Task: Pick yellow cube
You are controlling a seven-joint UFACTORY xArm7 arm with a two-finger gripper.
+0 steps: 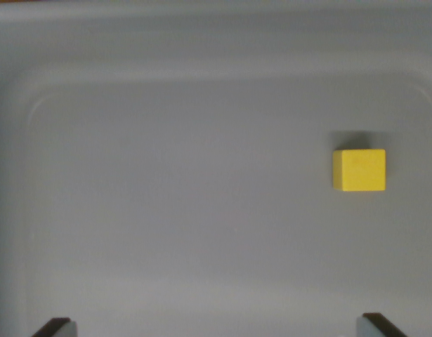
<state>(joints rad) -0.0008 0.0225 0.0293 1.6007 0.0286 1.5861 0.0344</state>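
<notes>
Looking straight down from the wrist camera, the view takes in a yellow cube resting alone on the flat floor of a pale grey tray, whose raised rim curves around the top and both sides of the frame with rounded corners. The cube sits toward the wrist view's right, about midway up the picture, near the tray's right-hand wall but not touching it, and casts a small dark shadow just behind its upper edge. Its top face is squarely visible, with a sliver of the left side showing beside it. At the bottom edge, the two dark fingertips of the tool poke into the frame, one at the lower left and one at the lower right, standing wide apart with bare tray floor between them. Nothing is held between them. The cube lies well clear of both tips, above the right-hand one and slightly inside it, and the tool is not in contact with it.
</notes>
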